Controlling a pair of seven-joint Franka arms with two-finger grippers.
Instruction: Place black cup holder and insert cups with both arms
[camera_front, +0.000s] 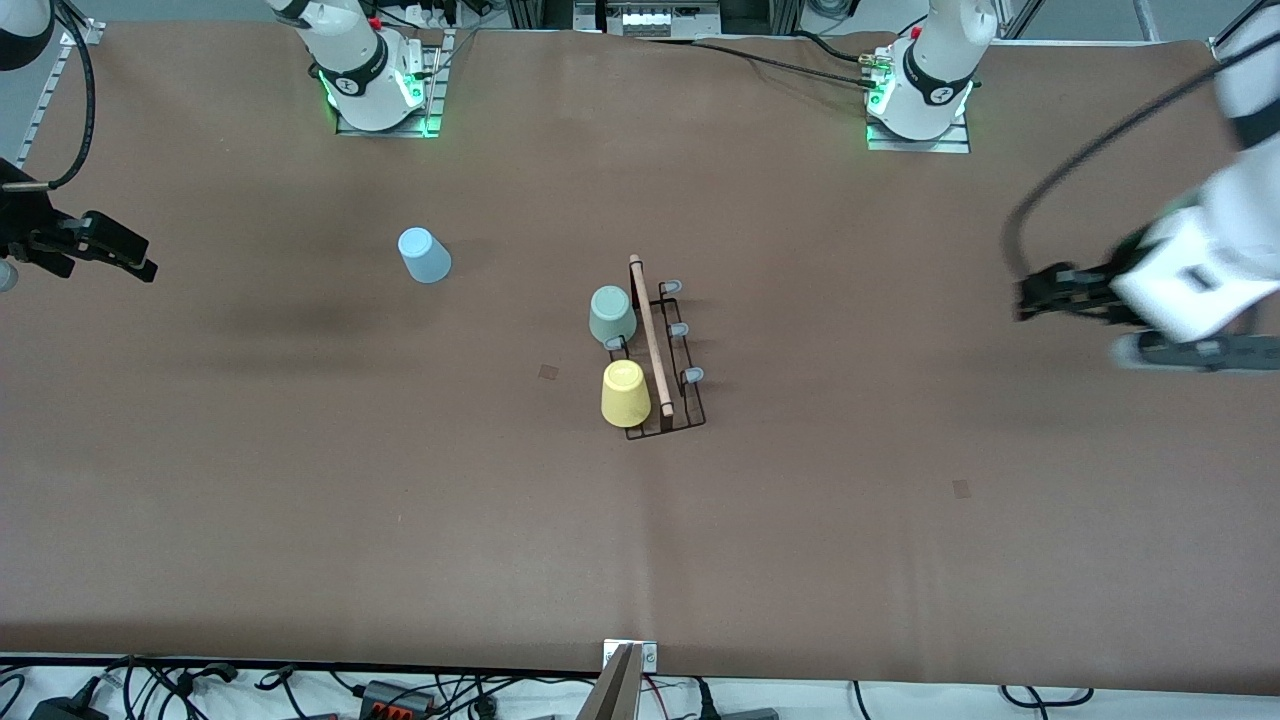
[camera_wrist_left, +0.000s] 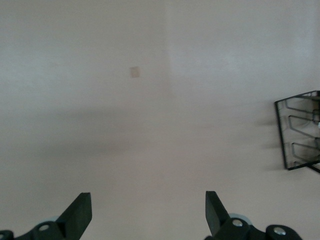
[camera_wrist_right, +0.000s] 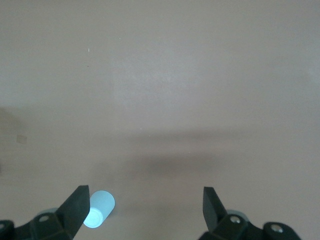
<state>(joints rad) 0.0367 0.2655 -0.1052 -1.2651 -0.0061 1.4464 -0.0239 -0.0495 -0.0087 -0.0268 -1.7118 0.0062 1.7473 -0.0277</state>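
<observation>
The black cup holder stands mid-table, its wooden rod handle on top. A pale green cup and a yellow cup sit upside down on its side toward the right arm's end. Three grey-tipped prongs on its other side are bare. A light blue cup stands upside down on the table, toward the right arm's end. My left gripper hangs open and empty over the left arm's end, with the holder's edge in its wrist view. My right gripper is open and empty over the right arm's end, with the blue cup by one finger.
Brown table cover with two small tape marks. Arm bases stand along the table's edge farthest from the camera. Cables and a camera mount line the near edge.
</observation>
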